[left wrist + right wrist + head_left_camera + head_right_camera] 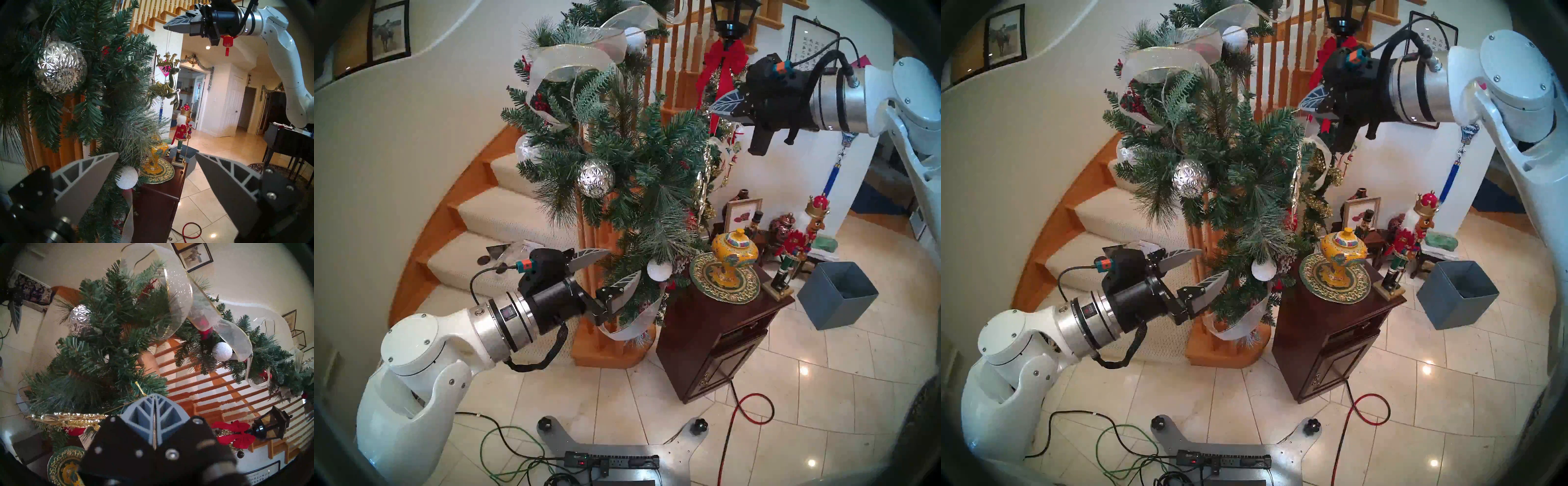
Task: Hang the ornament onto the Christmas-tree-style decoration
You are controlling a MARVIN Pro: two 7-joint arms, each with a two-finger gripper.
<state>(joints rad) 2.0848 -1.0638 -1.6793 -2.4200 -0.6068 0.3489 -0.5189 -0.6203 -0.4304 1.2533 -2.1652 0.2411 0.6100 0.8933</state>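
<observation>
Ornament dangles beside garland (thread pinched, right jaws).

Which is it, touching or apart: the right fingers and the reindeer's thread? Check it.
Touching. The left wrist view shows the thread running up into the shut right gripper, with the reindeer ornament dangling below it beside the garland.

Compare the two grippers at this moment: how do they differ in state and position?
The left gripper is open and holds nothing, while the right gripper is shut on the thread of the gold reindeer ornament. The left sits low by the garland near the white snowy ball; the right is high, beside the garland's upper branches. Both have grey ribbed fingers and point toward the garland.
</observation>
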